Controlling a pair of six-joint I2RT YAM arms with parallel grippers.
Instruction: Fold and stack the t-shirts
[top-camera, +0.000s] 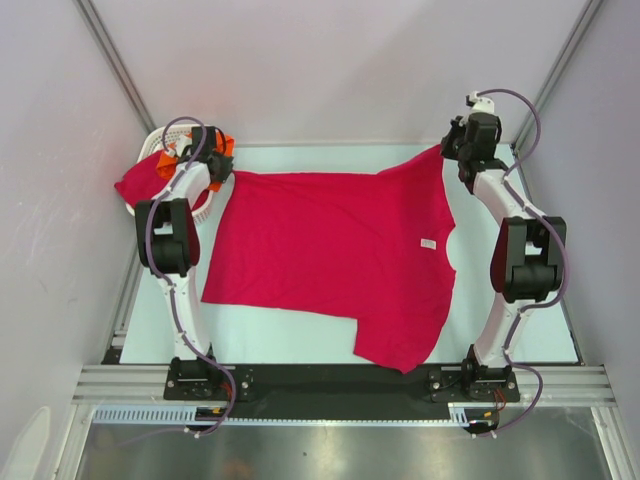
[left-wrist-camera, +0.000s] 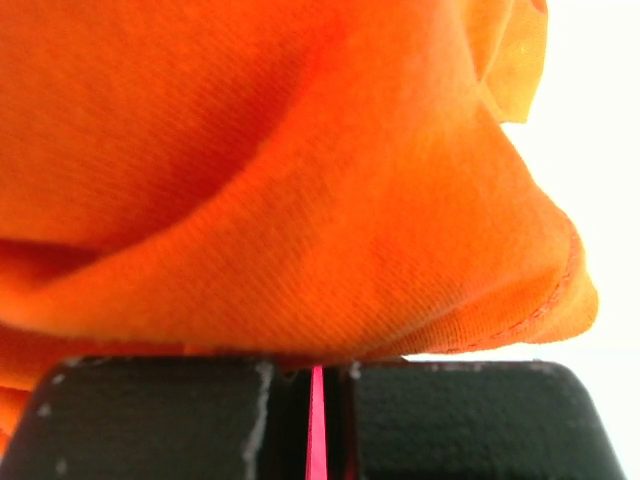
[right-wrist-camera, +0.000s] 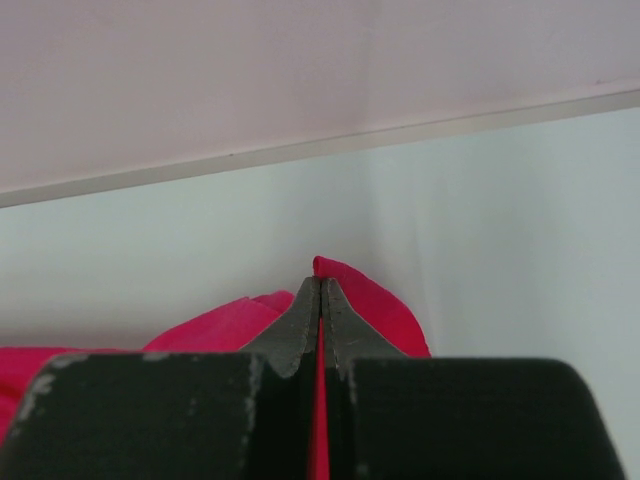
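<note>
Top view first: the two arms sit closest to the lens, both reaching to the far side of the table (top-camera: 300, 345). The crimson t-shirt (top-camera: 330, 250) lies spread flat between them, collar to the right, hem to the left. The left gripper (top-camera: 215, 160) is at the far hem corner and the right gripper (top-camera: 462, 148) is at the tip of the far sleeve. Just behind the left one there's a white basket (top-camera: 165, 132) with an orange t-shirt (top-camera: 224, 145) in it and another pink shirt (top-camera: 140, 185) draped over its rim.

Left wrist view: fingers clenched with a thin sliver of crimson pinched between them, so it has the hem. Orange cloth fills the frame and rests right on the fingertips.

Right wrist view: jaws clamped tight on a peak of crimson fabric, with bare table beyond.

My take: this looks like the first fold, far edge over to the near edge. I'd lift both corners together, keep that edge taut so it doesn't sag, and pull the left side clear of the orange one so it doesn't get dragged along.
</note>
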